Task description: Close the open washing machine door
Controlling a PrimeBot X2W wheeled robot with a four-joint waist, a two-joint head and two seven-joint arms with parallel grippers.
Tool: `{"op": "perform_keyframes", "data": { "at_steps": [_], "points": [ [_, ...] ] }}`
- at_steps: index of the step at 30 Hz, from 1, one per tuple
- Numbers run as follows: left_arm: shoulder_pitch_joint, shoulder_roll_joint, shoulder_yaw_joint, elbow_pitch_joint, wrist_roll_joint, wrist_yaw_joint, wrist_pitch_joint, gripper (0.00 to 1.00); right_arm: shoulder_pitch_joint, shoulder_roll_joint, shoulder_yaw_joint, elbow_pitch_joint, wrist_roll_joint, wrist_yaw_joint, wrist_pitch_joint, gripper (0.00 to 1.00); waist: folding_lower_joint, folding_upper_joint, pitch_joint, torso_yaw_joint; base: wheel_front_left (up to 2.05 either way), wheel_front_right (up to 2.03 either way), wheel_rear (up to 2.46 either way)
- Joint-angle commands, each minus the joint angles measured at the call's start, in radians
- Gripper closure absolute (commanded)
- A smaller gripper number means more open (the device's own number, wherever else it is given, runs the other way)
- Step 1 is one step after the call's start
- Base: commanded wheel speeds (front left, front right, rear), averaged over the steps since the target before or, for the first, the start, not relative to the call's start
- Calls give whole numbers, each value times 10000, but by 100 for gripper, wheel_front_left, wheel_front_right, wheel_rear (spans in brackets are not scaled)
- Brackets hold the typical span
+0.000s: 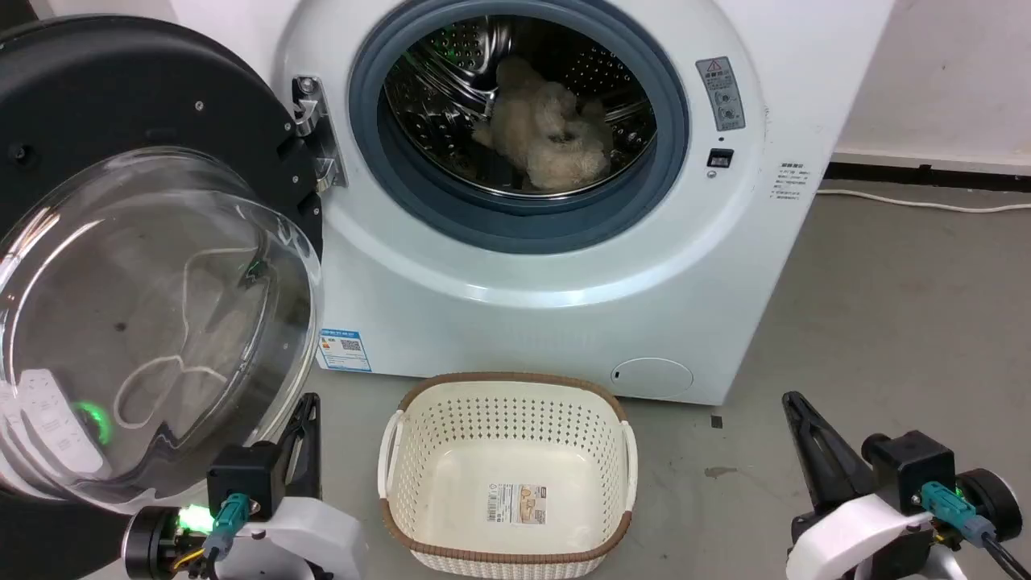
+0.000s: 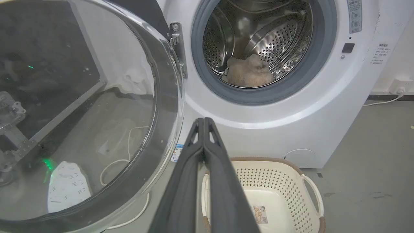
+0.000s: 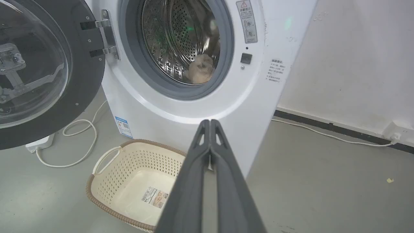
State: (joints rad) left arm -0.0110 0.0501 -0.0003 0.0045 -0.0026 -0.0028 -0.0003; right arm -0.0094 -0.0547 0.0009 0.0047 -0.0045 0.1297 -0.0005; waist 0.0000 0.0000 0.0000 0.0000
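Washing machine [image 1: 564,306]: white front-loader against the wall, drum mouth bare, grey gasket fully on show. Washing machine door [image 1: 153,306]: wide open on the hinge at the head view's left of the opening, glass bowl towards the robot, nowhere near the latch side. Task judged not begun in any visible way. Whole closing swing left to do, plus a final press to latch.

Cream laundry basket [image 1: 507,419] on the floor just in front of the machine, below the opening, empty but for a label on its base. Probably low enough to pass under the door's arc, yet in the way of a close approach.

Left gripper [image 2: 203,120] low beside the door's lower rim, jaws pressed together, nothing held. Contact with the door impossible to tell. Right gripper [image 3: 210,122] well apart from the door, over bare floor to the right of the basket, jaws likewise pressed together and empty.

Fluffy beige bundle [image 1: 548,133] deep in the drum, clear of the gasket, so no likely snag. White cable [image 3: 77,136] and power strip [image 3: 40,144] on the floor beneath the open door.
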Motion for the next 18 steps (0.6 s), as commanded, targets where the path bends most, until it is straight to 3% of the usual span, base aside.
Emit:
{"op": "perform_keyframes", "data": {
  "at_steps": [1, 18],
  "points": [
    [110, 1, 3, -45, 26, 28, 3, 100, 94, 45, -9, -47, 45, 10, 5, 100, 0, 0, 0, 0, 0, 0, 0],
    [110, 1, 3, -45, 26, 28, 3, 100, 94, 45, -9, -47, 45, 10, 5, 100, 0, 0, 0, 0, 0, 0, 0]
  ]
}}
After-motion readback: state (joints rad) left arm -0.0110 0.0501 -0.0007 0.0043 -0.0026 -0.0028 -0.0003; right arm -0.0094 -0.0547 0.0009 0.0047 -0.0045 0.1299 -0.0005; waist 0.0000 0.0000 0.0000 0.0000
